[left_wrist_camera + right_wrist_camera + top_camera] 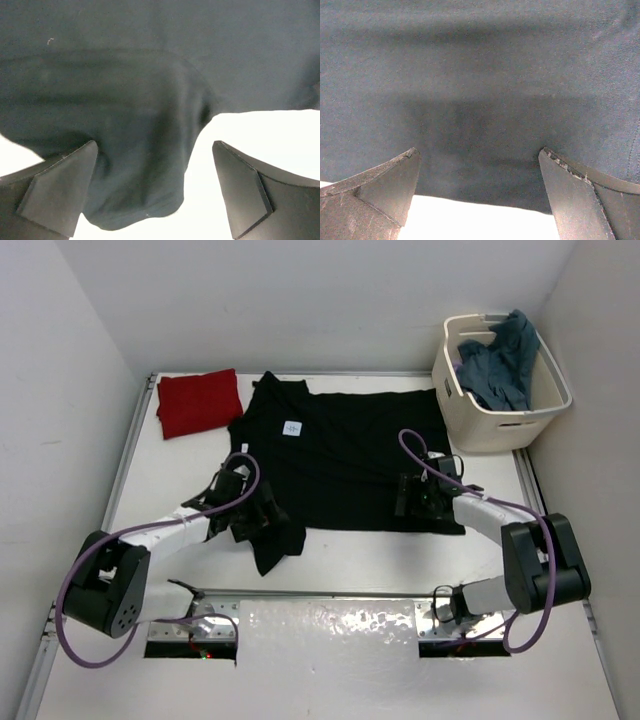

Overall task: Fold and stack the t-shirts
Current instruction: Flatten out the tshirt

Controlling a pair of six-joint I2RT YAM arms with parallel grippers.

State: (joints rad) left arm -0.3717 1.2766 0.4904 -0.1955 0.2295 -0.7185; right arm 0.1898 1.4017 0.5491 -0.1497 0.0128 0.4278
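A black t-shirt (340, 455) lies spread flat in the middle of the white table, a small white label showing at its collar. My left gripper (262, 515) hovers open over the shirt's near-left sleeve. In the left wrist view the sleeve (145, 190) hangs between the wide-apart fingers of the left gripper (154, 145), neither finger touching it. My right gripper (418, 495) is open over the near-right hem. The right wrist view shows the gripper (477, 150) straddling the cloth (480, 75). A folded red t-shirt (198, 402) rests at the back left. A blue-grey t-shirt (500, 365) is heaped in the tub.
The cream plastic tub (505, 420) stands at the back right corner against the wall. White walls close in the table on the left, back and right. Bare table (350, 560) shows between the black shirt's near edge and the arm bases.
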